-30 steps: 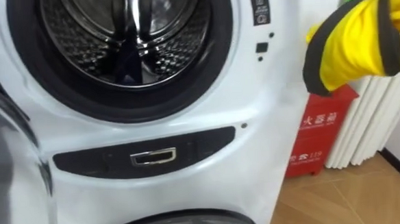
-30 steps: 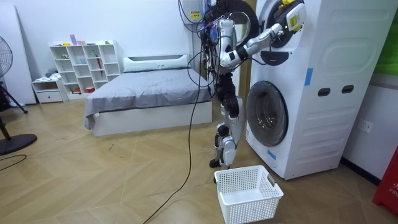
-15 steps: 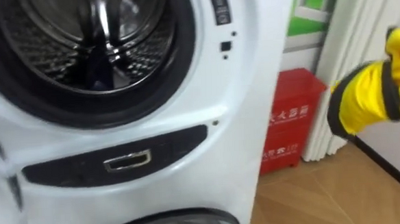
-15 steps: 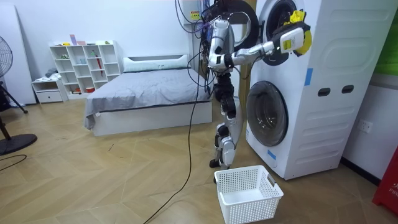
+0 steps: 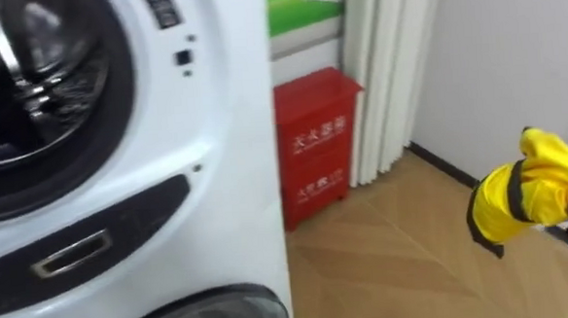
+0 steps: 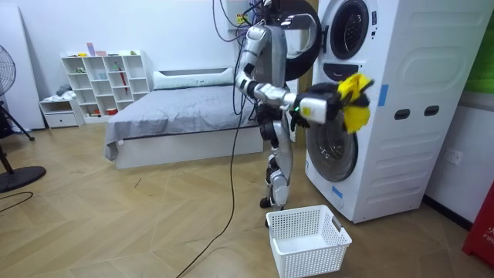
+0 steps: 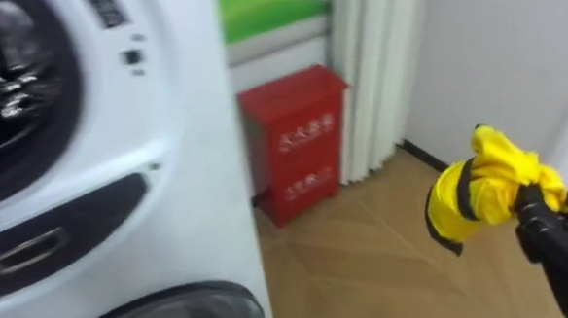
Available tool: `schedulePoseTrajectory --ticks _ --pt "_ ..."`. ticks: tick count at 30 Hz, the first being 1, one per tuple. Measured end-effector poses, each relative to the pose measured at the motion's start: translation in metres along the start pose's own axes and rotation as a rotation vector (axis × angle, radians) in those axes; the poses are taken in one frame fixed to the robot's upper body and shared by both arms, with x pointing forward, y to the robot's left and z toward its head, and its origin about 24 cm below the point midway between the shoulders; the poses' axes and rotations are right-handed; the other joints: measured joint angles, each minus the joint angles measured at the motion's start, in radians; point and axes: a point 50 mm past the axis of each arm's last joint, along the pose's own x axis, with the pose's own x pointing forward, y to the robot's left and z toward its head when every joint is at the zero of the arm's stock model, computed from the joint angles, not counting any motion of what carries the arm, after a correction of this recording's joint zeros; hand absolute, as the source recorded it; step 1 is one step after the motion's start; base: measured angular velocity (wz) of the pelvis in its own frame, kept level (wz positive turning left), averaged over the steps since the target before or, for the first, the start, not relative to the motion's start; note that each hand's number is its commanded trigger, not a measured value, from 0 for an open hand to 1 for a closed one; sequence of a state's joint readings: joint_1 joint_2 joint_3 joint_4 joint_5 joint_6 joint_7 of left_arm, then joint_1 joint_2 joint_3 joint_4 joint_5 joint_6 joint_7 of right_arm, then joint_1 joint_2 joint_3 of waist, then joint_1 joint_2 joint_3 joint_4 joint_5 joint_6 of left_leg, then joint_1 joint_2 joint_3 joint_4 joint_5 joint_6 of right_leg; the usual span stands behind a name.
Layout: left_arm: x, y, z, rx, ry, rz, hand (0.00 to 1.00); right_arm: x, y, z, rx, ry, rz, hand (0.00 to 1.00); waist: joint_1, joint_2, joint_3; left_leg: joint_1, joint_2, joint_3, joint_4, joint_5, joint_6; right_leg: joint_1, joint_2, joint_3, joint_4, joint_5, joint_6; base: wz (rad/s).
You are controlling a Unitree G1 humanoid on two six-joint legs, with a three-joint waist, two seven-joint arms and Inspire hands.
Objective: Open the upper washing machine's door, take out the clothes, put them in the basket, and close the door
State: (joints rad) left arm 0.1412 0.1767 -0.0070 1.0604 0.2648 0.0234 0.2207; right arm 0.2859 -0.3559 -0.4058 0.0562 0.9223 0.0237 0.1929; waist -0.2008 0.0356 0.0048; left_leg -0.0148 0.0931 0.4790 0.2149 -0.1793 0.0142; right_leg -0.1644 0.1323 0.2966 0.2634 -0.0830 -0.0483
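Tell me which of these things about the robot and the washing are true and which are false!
1. The right hand holds a yellow cloth. True.
2. The yellow cloth lies in the white basket. False: the cloth is up in the right hand, and the basket stands on the floor by the robot's feet.
3. The box beside the washing machine is blue. False: it is a red box.
4. The top drum is open, so you can see inside. True.
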Motion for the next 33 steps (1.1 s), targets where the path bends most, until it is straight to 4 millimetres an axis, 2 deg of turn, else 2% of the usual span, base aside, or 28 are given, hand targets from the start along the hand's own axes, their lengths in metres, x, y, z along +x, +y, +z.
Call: schedulePoseTrajectory --ticks 3,6,9,11,12,14,17,18,22,25,26,28,30,33 --pt "0.0 -0.004 0.003 0.025 -0.014 -0.03 0.0 0.005 -0.006 -0.014 -0.021 0.056 -0.072 1.0 -0.037 0.02 -0.0017 -0.034 -0.004 0.016 0.005 0.0 0.0 -0.048 0.013 0.039 0.018 0.017 0.001 -0.37" --pt "0.0 -0.01 0.011 0.038 -0.045 -0.064 0.0 0.011 -0.016 -0.025 -0.056 0.1 -0.158 1.0 -0.074 0.045 -0.0004 -0.053 -0.002 0.03 0.008 0.0 0.0 -0.067 0.022 0.059 0.025 0.025 -0.002 -0.24" --pt "0.001 -0.011 0.02 0.034 -0.077 -0.074 0.0 0.012 -0.021 -0.035 -0.06 0.133 -0.222 1.0 -0.074 0.067 -0.0018 -0.075 -0.003 0.054 0.008 -0.005 -0.001 -0.107 0.024 0.06 0.048 0.023 -0.004 -0.29" --pt "0.003 -0.009 0.033 0.017 -0.112 -0.071 0.0 0.01 -0.022 -0.042 -0.056 0.157 -0.252 1.0 -0.075 0.076 -0.0018 -0.087 -0.004 0.053 0.007 -0.004 -0.003 -0.124 0.027 0.062 0.048 0.026 -0.002 -0.03" --pt "0.003 -0.01 0.037 0.017 -0.123 -0.078 0.0 0.011 -0.022 -0.047 -0.052 0.169 -0.27 1.0 -0.073 0.087 -0.0067 -0.097 -0.007 0.053 0.006 -0.004 -0.005 -0.133 0.029 0.063 0.046 0.027 -0.003 0.0" --pt "0.002 -0.013 0.039 0.019 -0.132 -0.09 0.0 0.012 -0.022 -0.056 -0.04 0.182 -0.299 1.0 -0.073 0.099 -0.0027 -0.098 -0.008 0.05 0.005 -0.002 -0.011 -0.137 0.029 0.061 0.047 0.024 -0.007 0.03" --pt "0.001 -0.019 0.044 -0.019 -0.154 -0.114 0.0 0.013 -0.025 -0.075 -0.025 0.233 -0.371 1.0 -0.063 0.116 -0.0042 -0.111 -0.012 0.039 -0.001 -0.001 -0.012 -0.153 0.027 0.054 0.054 0.012 -0.011 0.1" --pt "0.0 -0.02 0.045 -0.035 -0.16 -0.121 0.0 0.016 -0.022 -0.08 -0.029 0.251 -0.381 1.0 -0.063 0.126 -0.0023 -0.121 -0.017 0.038 -0.003 0.001 -0.011 -0.168 0.024 0.049 0.068 0.008 -0.017 0.07" --pt "-0.001 -0.024 0.052 -0.026 -0.192 -0.134 0.0 0.019 -0.014 -0.092 -0.057 0.289 -0.386 1.0 -0.053 0.137 -0.0003 -0.14 -0.03 0.028 -0.002 0.003 -0.01 -0.206 0.018 0.042 0.115 -0.015 -0.025 0.11" --pt "-0.002 -0.029 0.059 -0.041 -0.215 -0.155 0.0 0.014 -0.019 -0.104 -0.065 0.334 -0.419 1.0 -0.046 0.145 -0.0011 -0.144 -0.035 -0.001 -0.002 0.007 -0.01 -0.203 0.008 0.016 0.116 -0.031 -0.028 0.27" --pt "-0.002 -0.03 0.061 -0.062 -0.221 -0.16 0.0 0.012 -0.022 -0.108 -0.066 0.352 -0.44 1.0 -0.045 0.154 -0.0021 -0.15 -0.036 -0.012 -0.002 0.009 -0.01 -0.204 0.004 0.005 0.113 -0.034 -0.027 0.26" --pt "-0.003 -0.031 0.063 -0.064 -0.229 -0.167 0.0 0.008 -0.028 -0.113 -0.067 0.373 -0.483 1.0 -0.044 0.166 0.0002 -0.154 -0.039 -0.019 -0.005 0.013 -0.007 -0.206 -0.005 -0.012 0.114 -0.046 -0.023 0.26" --pt "-0.003 -0.032 0.065 -0.068 -0.237 -0.168 0.0 0.007 -0.028 -0.113 -0.057 0.374 -0.497 1.0 -0.044 0.174 -0.0021 -0.161 -0.048 -0.024 -0.012 0.018 -0.005 -0.219 -0.013 -0.02 0.126 -0.058 -0.02 0.15" --pt "-0.003 -0.033 0.072 -0.079 -0.249 -0.171 0.0 0.006 -0.028 -0.116 -0.041 0.377 -0.507 1.0 -0.043 0.175 -0.0005 -0.178 -0.06 -0.059 -0.013 0.023 -0.003 -0.238 -0.024 -0.04 0.147 -0.063 -0.03 0.27"
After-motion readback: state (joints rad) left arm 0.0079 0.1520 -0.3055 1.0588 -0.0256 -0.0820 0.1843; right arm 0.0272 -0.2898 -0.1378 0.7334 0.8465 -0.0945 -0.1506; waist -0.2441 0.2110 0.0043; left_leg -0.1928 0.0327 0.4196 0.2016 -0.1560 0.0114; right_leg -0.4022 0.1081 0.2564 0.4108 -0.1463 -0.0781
